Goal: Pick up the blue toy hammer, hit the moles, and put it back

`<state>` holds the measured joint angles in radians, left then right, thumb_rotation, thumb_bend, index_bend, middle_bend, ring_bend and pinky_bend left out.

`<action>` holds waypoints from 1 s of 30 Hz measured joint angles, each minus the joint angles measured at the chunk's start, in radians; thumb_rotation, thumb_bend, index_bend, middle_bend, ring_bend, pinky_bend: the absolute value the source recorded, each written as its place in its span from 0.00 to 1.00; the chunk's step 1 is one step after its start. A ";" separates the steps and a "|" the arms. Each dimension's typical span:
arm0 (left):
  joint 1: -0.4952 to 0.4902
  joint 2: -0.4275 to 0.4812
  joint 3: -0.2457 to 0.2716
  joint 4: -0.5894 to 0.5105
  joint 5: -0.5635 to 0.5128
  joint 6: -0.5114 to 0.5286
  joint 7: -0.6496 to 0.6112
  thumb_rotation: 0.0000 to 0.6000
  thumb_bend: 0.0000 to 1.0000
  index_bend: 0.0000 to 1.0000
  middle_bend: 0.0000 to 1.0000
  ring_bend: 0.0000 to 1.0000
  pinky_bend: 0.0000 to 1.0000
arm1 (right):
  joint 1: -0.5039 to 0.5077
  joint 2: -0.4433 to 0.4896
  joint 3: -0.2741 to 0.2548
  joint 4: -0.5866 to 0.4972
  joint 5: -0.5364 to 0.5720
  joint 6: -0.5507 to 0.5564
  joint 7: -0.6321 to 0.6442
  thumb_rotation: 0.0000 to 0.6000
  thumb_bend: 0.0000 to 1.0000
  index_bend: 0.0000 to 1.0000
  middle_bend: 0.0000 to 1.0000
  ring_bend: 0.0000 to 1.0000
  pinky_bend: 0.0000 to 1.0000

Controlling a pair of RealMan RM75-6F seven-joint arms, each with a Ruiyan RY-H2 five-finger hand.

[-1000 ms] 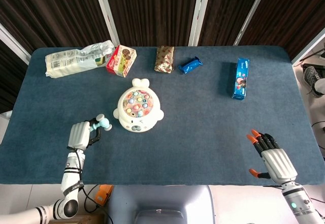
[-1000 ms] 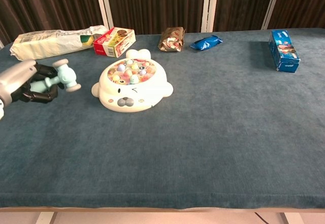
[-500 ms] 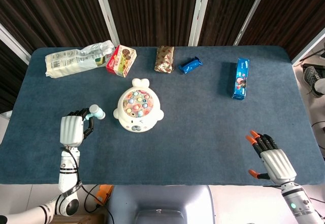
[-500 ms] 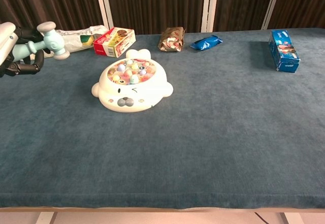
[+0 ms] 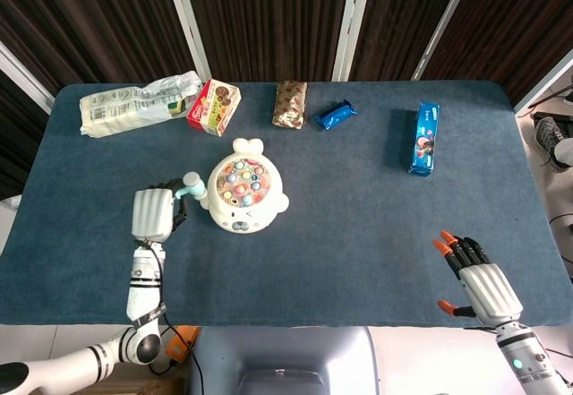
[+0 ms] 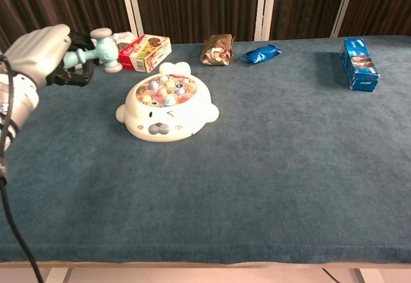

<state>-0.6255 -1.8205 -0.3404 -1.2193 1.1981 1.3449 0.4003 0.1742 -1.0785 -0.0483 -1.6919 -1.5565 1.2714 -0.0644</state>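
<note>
My left hand (image 5: 152,213) (image 6: 42,53) grips the handle of the pale blue toy hammer (image 5: 190,185) (image 6: 101,47) and holds it up in the air, just left of the mole game. The hammer's head points toward the game. The white seal-shaped mole game (image 5: 240,197) (image 6: 166,104) sits mid-table with several coloured moles on its top. My right hand (image 5: 474,282) hovers open at the near right corner, fingers spread, holding nothing; the chest view does not show it.
Along the far edge lie a white bag (image 5: 136,103), a red snack box (image 5: 214,106), a brown packet (image 5: 290,104), and a blue wrapper (image 5: 336,114). A blue biscuit box (image 5: 424,137) lies at the far right.
My left hand has carried the hammer rightward, closer to the mole game's left side, after first lifting it up. The right hand has stayed put.
</note>
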 measured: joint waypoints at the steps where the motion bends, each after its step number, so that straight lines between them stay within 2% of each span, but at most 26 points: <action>1: -0.011 -0.012 -0.004 0.013 -0.003 -0.007 0.005 1.00 0.84 0.74 0.95 1.00 1.00 | 0.001 0.000 0.000 0.000 0.001 -0.003 0.000 1.00 0.28 0.00 0.00 0.00 0.00; 12: -0.169 -0.187 -0.070 0.281 -0.047 -0.095 0.045 1.00 0.85 0.74 0.95 1.00 1.00 | 0.003 0.011 -0.004 0.000 -0.002 -0.007 0.020 1.00 0.28 0.00 0.00 0.00 0.00; 21: -0.269 -0.285 -0.118 0.466 -0.079 -0.146 0.020 1.00 0.85 0.74 0.95 1.00 1.00 | 0.005 0.023 -0.006 -0.001 -0.007 -0.008 0.049 1.00 0.28 0.00 0.00 0.00 0.00; 30: -0.321 -0.354 -0.126 0.605 -0.095 -0.184 0.000 1.00 0.85 0.74 0.95 1.00 1.00 | 0.002 0.033 -0.007 0.004 -0.015 0.002 0.073 1.00 0.28 0.00 0.00 0.00 0.00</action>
<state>-0.9469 -2.1748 -0.4662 -0.6139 1.1030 1.1610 0.4004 0.1762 -1.0455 -0.0555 -1.6877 -1.5718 1.2734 0.0084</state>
